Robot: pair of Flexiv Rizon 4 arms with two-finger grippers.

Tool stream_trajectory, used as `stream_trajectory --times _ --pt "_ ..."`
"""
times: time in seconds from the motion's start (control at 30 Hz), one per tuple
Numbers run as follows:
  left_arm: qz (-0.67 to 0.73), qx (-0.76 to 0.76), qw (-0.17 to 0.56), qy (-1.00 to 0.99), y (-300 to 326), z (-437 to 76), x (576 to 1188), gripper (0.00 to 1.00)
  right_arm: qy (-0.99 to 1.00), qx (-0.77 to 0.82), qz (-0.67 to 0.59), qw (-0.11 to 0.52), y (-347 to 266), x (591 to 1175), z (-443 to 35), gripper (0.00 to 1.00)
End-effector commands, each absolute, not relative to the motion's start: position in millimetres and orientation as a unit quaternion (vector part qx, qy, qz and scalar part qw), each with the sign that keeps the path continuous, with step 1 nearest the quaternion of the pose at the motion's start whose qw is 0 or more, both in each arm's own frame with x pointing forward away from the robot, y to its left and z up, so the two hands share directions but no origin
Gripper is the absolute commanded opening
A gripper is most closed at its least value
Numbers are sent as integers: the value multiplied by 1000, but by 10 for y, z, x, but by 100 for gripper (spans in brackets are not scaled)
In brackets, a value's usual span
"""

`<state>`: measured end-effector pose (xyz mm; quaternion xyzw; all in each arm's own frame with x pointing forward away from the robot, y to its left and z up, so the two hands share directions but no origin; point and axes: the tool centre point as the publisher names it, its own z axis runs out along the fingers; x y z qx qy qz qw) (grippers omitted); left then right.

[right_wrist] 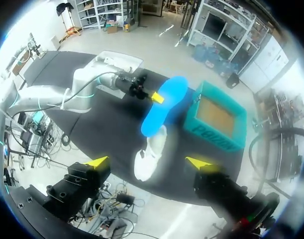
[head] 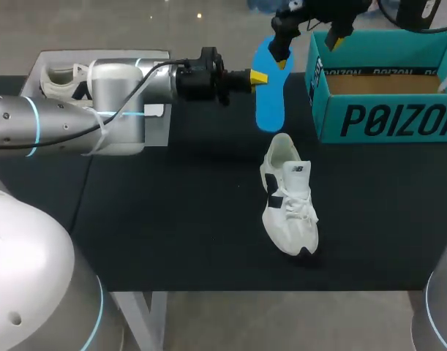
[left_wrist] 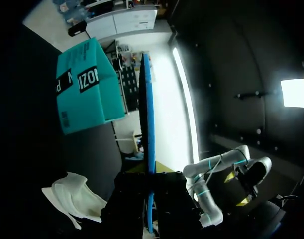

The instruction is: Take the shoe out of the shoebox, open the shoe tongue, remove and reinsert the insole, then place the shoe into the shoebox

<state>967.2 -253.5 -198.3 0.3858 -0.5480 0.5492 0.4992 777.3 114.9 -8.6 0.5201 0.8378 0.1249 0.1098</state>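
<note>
My left gripper is held out over the table's rear middle, shut on the side edge of a blue insole that hangs upright in the air. In the left wrist view the insole stands edge-on between the fingers of the left gripper. A white shoe lies on the black table below it, toe toward the front. The teal shoebox sits open at the rear right. My right gripper hangs open high above the insole and the box's left wall. From there it looks down on the insole, shoe and shoebox.
A white open box holding another pale shoe stands at the rear left, behind my left arm. The black table surface stretches left of the white shoe.
</note>
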Motion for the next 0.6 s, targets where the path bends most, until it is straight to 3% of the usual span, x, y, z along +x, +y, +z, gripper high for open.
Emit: stream_trajectory --times 0.03,0.6 --pt "549 387 498 -548 -2540 -1979 9666 0 835 531 100 101 1197 7833 -78 100" --pt "549 387 498 -548 -2540 -1979 9666 0 819 557 98 94 980 7776 -106 100"
